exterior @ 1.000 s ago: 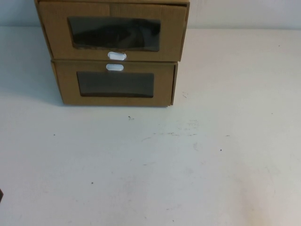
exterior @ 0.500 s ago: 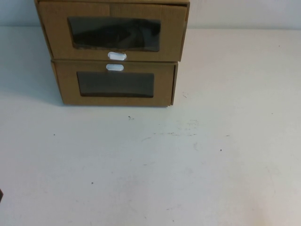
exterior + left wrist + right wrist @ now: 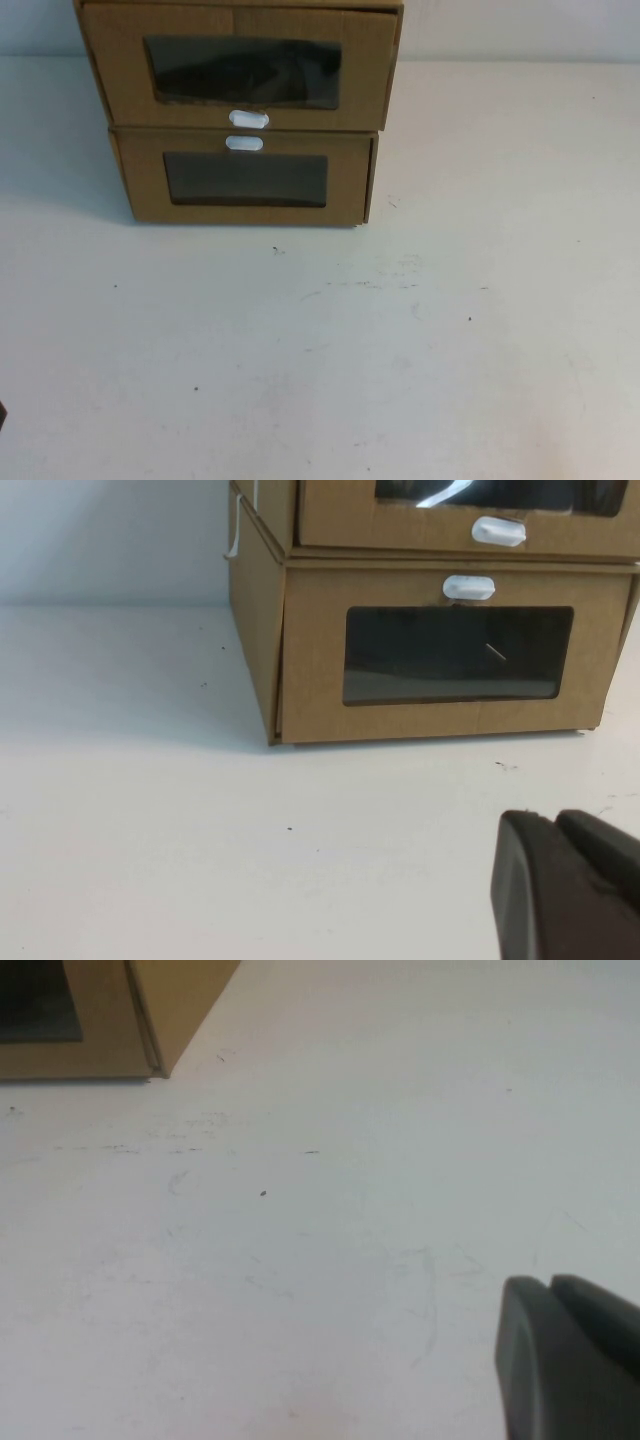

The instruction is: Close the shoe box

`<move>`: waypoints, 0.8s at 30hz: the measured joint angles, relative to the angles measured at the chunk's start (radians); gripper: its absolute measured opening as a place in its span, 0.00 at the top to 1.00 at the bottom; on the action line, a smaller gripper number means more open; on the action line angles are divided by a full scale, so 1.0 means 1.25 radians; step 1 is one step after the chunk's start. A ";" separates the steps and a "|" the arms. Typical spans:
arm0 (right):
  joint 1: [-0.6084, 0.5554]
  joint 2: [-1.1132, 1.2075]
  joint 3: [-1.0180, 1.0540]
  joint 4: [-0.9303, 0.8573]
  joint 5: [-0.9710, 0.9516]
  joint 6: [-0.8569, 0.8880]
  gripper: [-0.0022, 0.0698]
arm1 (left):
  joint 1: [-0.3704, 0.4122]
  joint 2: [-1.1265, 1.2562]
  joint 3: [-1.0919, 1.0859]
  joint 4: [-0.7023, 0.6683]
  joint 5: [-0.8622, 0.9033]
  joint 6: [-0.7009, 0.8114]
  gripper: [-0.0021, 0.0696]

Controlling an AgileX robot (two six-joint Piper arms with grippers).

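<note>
The shoe box [image 3: 365, 75] is the upper of two stacked brown cardboard boxes at the far middle-left of the table. It has a dark window [image 3: 243, 72] with a white tab [image 3: 248, 118] below it. Its lower front edge also shows in the left wrist view [image 3: 400, 525]. Its front panel looks about flush with the box below. My left gripper [image 3: 555, 818] is shut and empty, low over the table well in front of the boxes. My right gripper [image 3: 550, 1282] is shut and empty, over bare table to the right of the boxes. Only the tip of my left gripper shows in the high view, at the lower left edge.
The lower matching box [image 3: 345, 180] has its white tab [image 3: 244, 142] above its window, and its corner shows in the right wrist view [image 3: 170, 1000]. The white table [image 3: 400, 350] stretches in front and to the right. A pale wall stands behind the boxes.
</note>
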 joint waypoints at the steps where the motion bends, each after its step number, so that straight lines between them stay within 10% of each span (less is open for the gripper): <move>1: 0.000 0.000 0.000 0.000 0.000 0.000 0.99 | 0.000 0.000 0.000 0.000 0.000 0.000 0.97; 6: 0.000 0.000 0.000 0.000 0.000 0.000 0.99 | 0.000 0.000 0.000 0.077 -0.033 -0.004 0.97; 13: 0.000 -0.001 0.000 0.000 0.000 0.000 0.99 | 0.008 -0.012 0.000 0.549 -0.037 -0.399 0.97; 24: 0.000 -0.001 0.000 0.002 0.000 0.000 0.99 | 0.008 -0.014 0.001 0.627 0.117 -0.465 0.97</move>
